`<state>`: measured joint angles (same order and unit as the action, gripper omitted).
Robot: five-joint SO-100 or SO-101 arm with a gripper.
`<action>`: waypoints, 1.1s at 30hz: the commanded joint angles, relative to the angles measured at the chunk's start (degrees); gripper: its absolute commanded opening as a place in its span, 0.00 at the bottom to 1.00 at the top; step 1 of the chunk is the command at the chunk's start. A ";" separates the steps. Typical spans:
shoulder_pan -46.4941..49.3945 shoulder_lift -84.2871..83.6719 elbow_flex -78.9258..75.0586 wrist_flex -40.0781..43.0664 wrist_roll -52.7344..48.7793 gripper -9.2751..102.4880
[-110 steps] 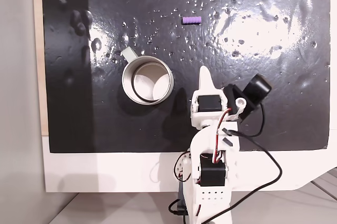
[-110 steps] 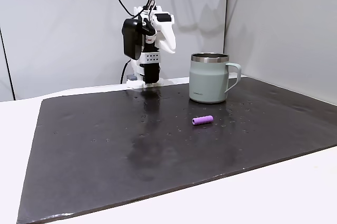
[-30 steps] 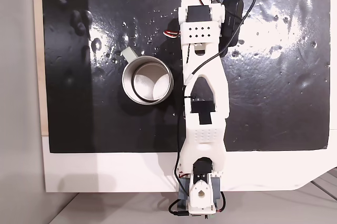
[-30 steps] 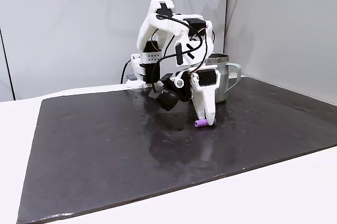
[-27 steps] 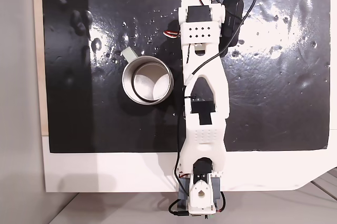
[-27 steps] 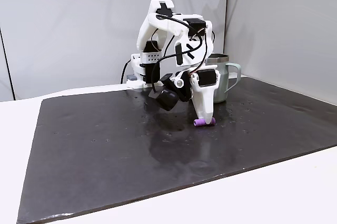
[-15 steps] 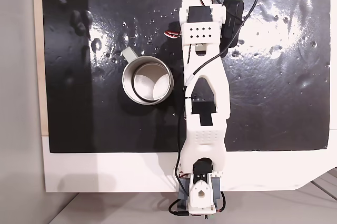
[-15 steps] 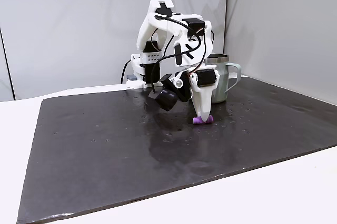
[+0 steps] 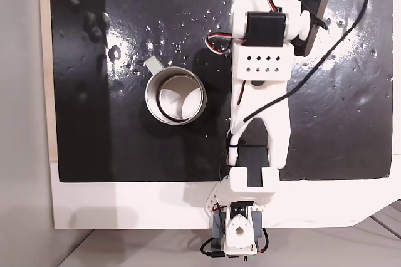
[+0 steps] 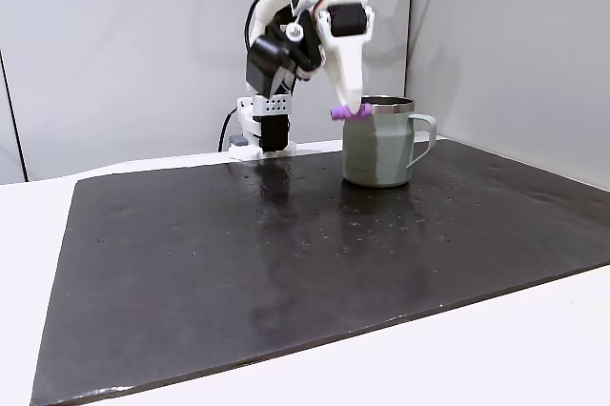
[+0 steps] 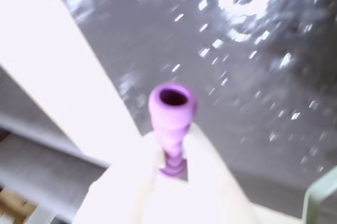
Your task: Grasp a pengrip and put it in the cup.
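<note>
In a fixed view my gripper (image 10: 350,107) hangs high above the mat, shut on the purple ribbed pengrip (image 10: 351,112). The pengrip is level with the rim of the cup (image 10: 381,144) and just to its left, close to it. The cup is pale grey-green with a silvery rim and a handle on its right. The wrist view shows the pengrip (image 11: 171,111) pinched between my two white fingers (image 11: 206,155), its open end toward the camera. From above, the cup (image 9: 152,99) stands upright left of my arm (image 9: 260,54), which hides the gripper and pengrip there.
A glossy black mat (image 9: 344,123) speckled with droplets covers the white table (image 9: 125,204). My arm's base (image 9: 239,242) sits at the table's near edge in that view. Grey walls (image 10: 114,44) stand behind the table. The cup's handle (image 11: 318,197) shows at the lower right of the wrist view.
The gripper has risen from the mat with the pengrip in it and swung up to the level of the cup's rim. The cup has not moved.
</note>
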<state>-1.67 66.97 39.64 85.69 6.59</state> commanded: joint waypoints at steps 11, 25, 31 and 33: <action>-3.96 16.96 -3.69 6.15 -1.76 0.08; -16.44 23.47 9.58 10.46 -11.78 0.08; -22.50 27.33 16.88 10.72 -14.24 0.08; -24.43 29.00 18.98 10.90 -14.59 0.08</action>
<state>-23.38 91.14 57.57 95.80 -6.68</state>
